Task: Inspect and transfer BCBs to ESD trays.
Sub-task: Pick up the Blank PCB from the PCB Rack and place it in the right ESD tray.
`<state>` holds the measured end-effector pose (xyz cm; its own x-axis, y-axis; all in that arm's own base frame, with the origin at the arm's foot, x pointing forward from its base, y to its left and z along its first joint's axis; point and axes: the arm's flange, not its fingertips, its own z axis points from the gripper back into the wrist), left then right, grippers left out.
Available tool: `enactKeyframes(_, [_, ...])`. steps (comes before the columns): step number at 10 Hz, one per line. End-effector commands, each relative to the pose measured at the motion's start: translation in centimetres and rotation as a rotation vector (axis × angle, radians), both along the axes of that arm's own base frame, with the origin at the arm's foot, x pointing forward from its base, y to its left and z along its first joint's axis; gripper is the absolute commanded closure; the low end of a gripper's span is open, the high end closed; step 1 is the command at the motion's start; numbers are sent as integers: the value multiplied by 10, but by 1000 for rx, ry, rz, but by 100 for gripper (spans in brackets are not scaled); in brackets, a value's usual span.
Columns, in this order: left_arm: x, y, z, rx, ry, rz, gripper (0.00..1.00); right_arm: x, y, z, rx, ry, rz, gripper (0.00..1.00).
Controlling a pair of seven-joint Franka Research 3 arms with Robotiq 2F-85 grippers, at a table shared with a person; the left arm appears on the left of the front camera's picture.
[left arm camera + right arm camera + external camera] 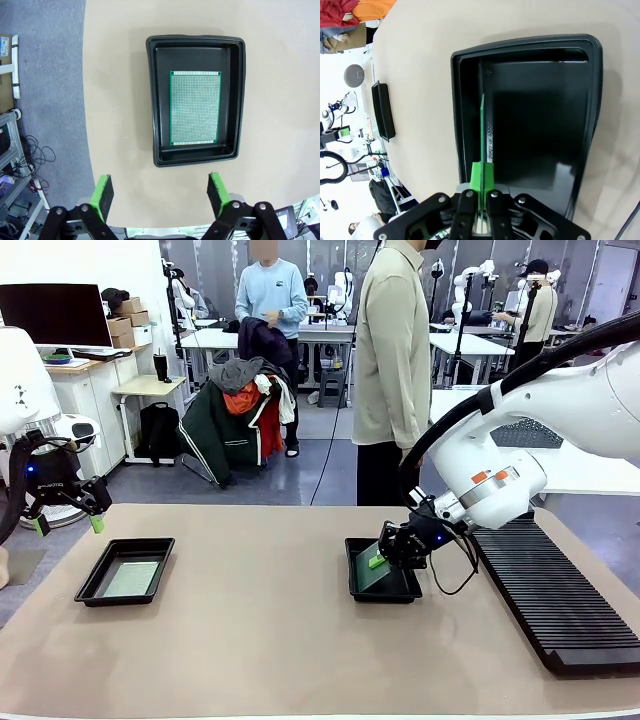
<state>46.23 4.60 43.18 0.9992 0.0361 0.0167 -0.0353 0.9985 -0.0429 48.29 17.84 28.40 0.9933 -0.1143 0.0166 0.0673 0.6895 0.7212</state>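
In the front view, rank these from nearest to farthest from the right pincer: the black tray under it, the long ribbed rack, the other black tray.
1. The shallow black plastic tray directly under the right pincer, which holds a thin green board over it.
2. The long black ribbed rack, to the pincer's right.
3. The second black tray, far across the table on the left, with a pale green board lying flat inside.

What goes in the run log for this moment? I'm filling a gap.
left gripper: open, above left tray holding a BCB | right gripper: shut on BCB, edge-on over right tray
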Motion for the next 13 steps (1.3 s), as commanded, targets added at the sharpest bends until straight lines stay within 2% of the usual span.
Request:
enactKeyframes(1, [-1,0,-2,0,-7,2,0,-1,2,4,-42,9,5,98])
enactKeyframes(2, [-1,0,-2,0,-7,2,0,-4,4,8,-71,15,7,98])
enactKeyframes(4, [-1,0,-2,0,-7,2,0,-6,5,11,-103,24,2,91])
enactKeyframes(7, [-1,0,-2,0,-7,2,0,-10,8,18,-131,16,10,73])
enactKeyframes(10, [-1,0,-2,0,-7,2,0,-15,12,30,-194,-15,16,47])
enactKeyframes(11, [-1,0,-2,0,-7,2,0,-18,14,37,-231,-43,23,37])
enactKeyframes(13, [-1,0,-2,0,-7,2,0,-21,17,54,-325,-53,18,18])
